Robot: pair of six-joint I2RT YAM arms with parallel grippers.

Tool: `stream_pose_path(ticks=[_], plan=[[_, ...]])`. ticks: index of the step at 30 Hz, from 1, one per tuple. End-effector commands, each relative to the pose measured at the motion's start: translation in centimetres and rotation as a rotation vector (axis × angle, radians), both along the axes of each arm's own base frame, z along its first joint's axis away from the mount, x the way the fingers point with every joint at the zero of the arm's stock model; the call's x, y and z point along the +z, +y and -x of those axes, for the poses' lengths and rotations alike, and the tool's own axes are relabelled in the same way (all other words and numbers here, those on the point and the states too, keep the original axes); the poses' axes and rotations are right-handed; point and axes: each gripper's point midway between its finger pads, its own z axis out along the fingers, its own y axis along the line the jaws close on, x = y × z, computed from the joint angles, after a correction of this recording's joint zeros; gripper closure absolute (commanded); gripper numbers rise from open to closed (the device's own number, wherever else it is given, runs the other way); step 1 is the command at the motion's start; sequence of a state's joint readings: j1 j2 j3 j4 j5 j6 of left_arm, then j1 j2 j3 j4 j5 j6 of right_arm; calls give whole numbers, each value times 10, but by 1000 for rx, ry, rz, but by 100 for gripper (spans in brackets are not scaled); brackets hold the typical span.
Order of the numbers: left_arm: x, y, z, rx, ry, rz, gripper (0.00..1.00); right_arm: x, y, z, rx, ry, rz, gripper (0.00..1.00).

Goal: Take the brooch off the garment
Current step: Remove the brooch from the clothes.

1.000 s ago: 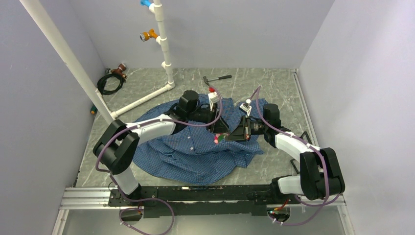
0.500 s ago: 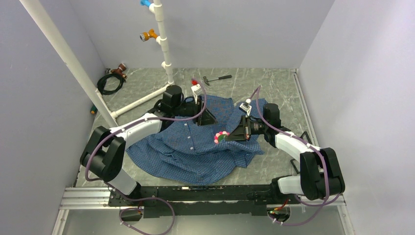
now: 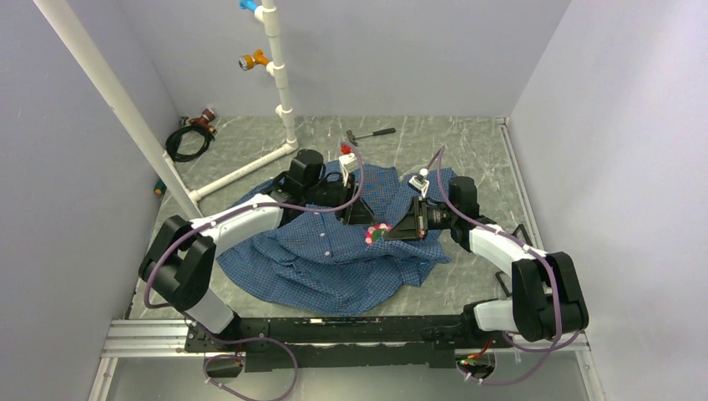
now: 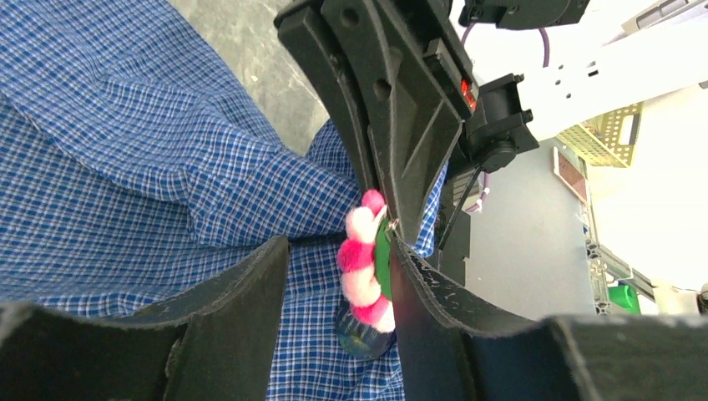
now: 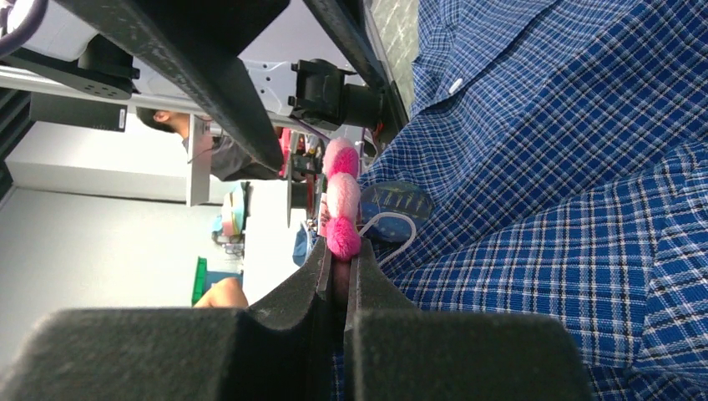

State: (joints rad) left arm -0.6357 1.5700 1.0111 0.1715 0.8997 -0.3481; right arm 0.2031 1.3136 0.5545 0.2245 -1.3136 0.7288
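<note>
Tabletop (image 3: 476, 150): grey, stone-patterned, closed in on three sides by plain lilac-grey walls. A metal rail (image 3: 142, 336) runs along the near edge, behind both arms. The garment (image 3: 334, 263), blue checked, lies rumpled under both pincers and covers the middle of the tabletop. Right pincer (image 5: 342, 255) is pressed together, pinching the brooch (image 5: 341, 196) by its edge; the pink lobes stand just past its fingertips, raised off the cloth. Left pincer (image 4: 338, 251) is spread, one finger on each side of the brooch, meeting the right pincer tip to tip; cannot tell whether it touches the brooch. Beyond the left pincer, toward the far wall, is an upright white pipe stand (image 3: 280, 92) with an orange fitting (image 3: 250, 60). Further to that side are a slanting white pipe (image 3: 108, 92) and a coiled black cable (image 3: 185, 138) in the corner. Straight beyond both pincers, a small hammer (image 3: 371, 133) lies on bare tabletop.
</note>
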Motion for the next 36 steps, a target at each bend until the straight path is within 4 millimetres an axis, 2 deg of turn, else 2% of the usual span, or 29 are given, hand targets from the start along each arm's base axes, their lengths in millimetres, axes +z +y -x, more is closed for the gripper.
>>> stream_pose_path(ticks=[1,14,28,31,36], plan=[[21,-12,-7,-16,-78,21,47,12,1,-6,4,-68,-8,100],[15,-28,-4,-19,-144,-64,50,12,1,-8,-4,-67,-6,100],[1,-32,-2,-15,-149,-129,53,13,1,-7,0,-65,-10,100],[3,-33,-1,-15,-141,-122,53,13,1,-7,-1,-66,-10,100],[24,-26,-17,24,-118,-47,52,13,1,-6,-2,-71,-8,100]])
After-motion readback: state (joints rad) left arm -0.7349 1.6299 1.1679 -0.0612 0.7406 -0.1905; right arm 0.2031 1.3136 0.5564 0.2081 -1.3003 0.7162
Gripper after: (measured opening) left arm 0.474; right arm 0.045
